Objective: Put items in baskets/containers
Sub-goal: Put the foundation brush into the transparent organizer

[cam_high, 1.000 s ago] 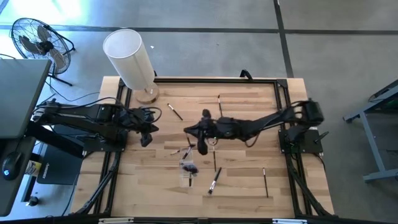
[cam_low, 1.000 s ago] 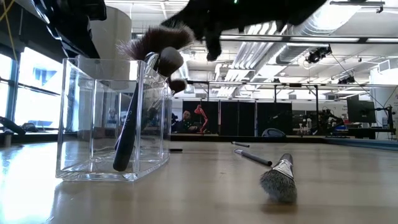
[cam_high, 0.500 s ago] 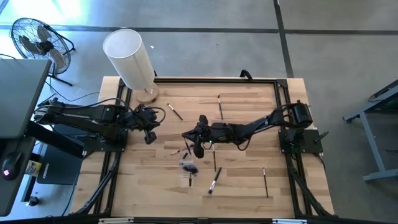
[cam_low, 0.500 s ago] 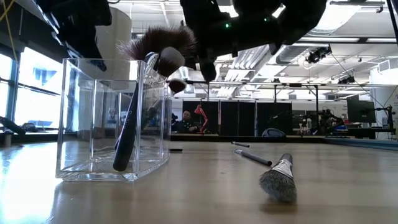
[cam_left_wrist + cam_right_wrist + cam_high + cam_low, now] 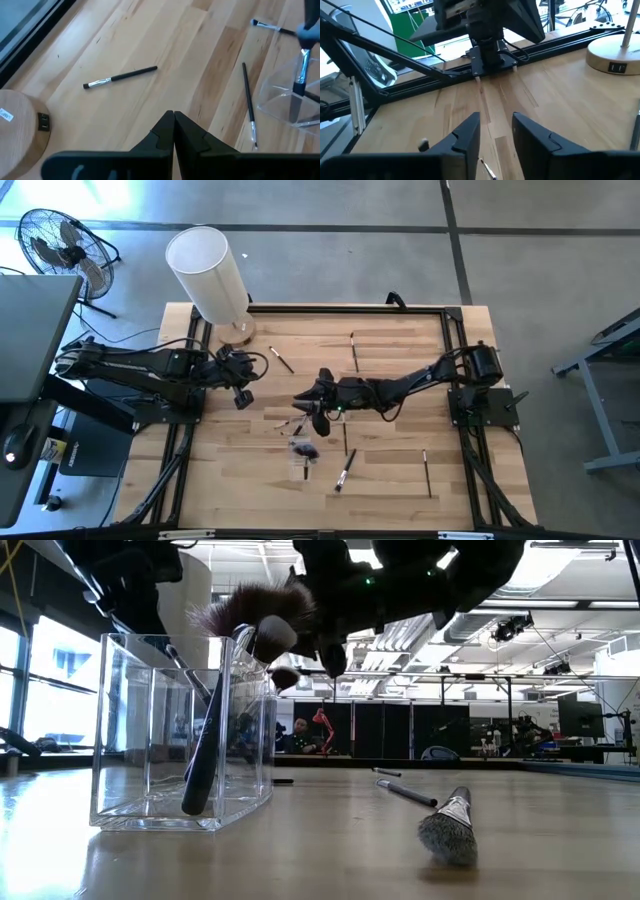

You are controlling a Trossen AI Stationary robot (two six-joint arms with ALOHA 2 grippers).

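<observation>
A clear cup [image 5: 130, 740] stands on the wooden table, left of its middle and nearer its near edge [image 5: 303, 462]. Several brushes stand in it, handle ends on its floor, heads leaning on the rim. One has a wide fluffy head [image 5: 250, 610]. A thin brush [image 5: 190, 675] leans inside too. My right gripper [image 5: 318, 418] hovers open just past the cup's far side, above rim height [image 5: 325, 650], nothing between its fingers [image 5: 496, 125]. My left gripper [image 5: 242, 397] waits shut over the table's left part [image 5: 173, 117]. Loose brushes lie flat: [image 5: 343, 470], [image 5: 426, 472], [image 5: 353, 350], [image 5: 280, 360], [image 5: 345, 435].
A big white cylinder on a round wooden base [image 5: 215, 275] stands at the far left corner. A dark frame [image 5: 345, 308] borders the table. A fan [image 5: 60, 245] stands on the floor beyond the left arm. One loose brush [image 5: 447, 825] lies close to the near edge.
My right gripper has come down and toward the table's left and near edge, ending beside the cup's rim. A thin brush now leans inside the cup where none showed half a second ago.
</observation>
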